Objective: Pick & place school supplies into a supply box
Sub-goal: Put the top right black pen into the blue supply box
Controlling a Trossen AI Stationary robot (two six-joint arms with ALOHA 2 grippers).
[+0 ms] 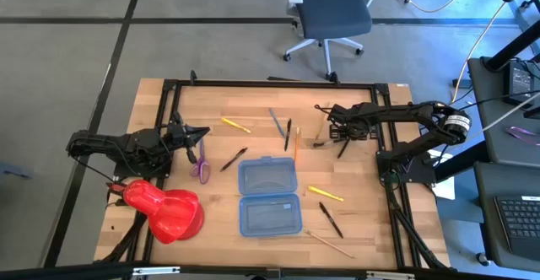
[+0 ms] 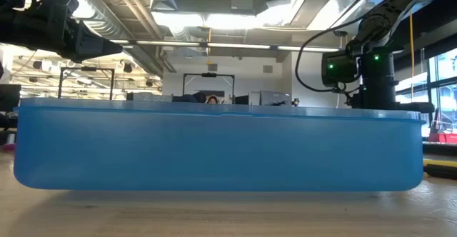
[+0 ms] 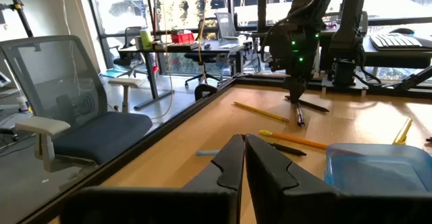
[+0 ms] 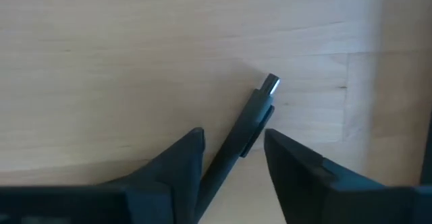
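The open blue supply box point(image 1: 270, 196) lies flat at the table's middle; its near wall point(image 2: 214, 148) fills the low view. Pens and pencils lie scattered around it: yellow point(image 1: 236, 125), blue point(image 1: 276, 121), black point(image 1: 234, 158), another yellow point(image 1: 325, 194). Purple scissors point(image 1: 201, 164) lie left of the box. My right gripper point(image 4: 233, 143) is open and points down, its fingers standing on either side of a black pen point(image 4: 253, 123) on the wood. My left gripper point(image 3: 243, 163) is shut and empty, hovering near the scissors point(image 1: 202, 131).
A glossy red blob-shaped object point(image 1: 164, 208) sits at the near left corner under the left arm. More pens lie near the right near corner: black point(image 1: 331, 219) and plain wood point(image 1: 331, 245). An office chair point(image 1: 329, 14) stands beyond the far edge.
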